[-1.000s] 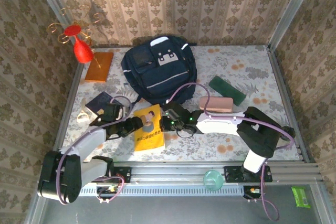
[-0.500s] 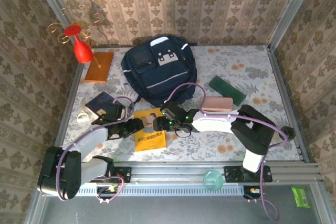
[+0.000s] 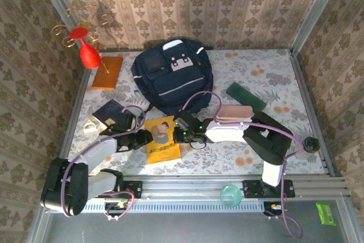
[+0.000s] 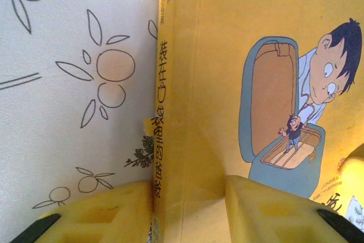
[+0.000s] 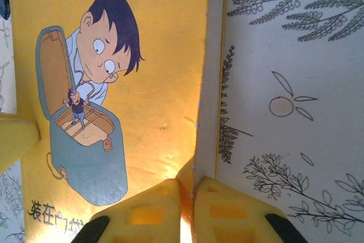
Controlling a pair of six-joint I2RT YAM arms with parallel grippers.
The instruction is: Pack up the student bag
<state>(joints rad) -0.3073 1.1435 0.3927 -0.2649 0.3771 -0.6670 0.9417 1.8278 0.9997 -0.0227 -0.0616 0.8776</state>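
The student bag (image 3: 170,78), dark navy with a grey-white patch, lies at the back middle of the table. In front of it lies a yellow picture book (image 3: 161,140). My left gripper (image 3: 147,136) meets the book's left side. In the left wrist view its yellow fingers (image 4: 114,211) straddle the book's spine (image 4: 162,140), with the left gripper (image 4: 190,209) closed on that edge. My right gripper (image 3: 177,134) is at the book's right edge. In the right wrist view the right gripper (image 5: 186,209) is shut, a thin lifted bit of the yellow cover (image 5: 153,83) pinched between its pads.
An orange book (image 3: 107,71) and a red vase (image 3: 89,52) stand at the back left. A dark booklet (image 3: 110,111) lies near the left arm. A pink case (image 3: 234,112) and a green case (image 3: 245,97) lie to the right. A teal cup (image 3: 230,194) sits on the front rail.
The right gripper has drawn back slightly right to the book's right edge, and its jaws opened and then shut on the cover. The left jaws have narrowed onto the spine.
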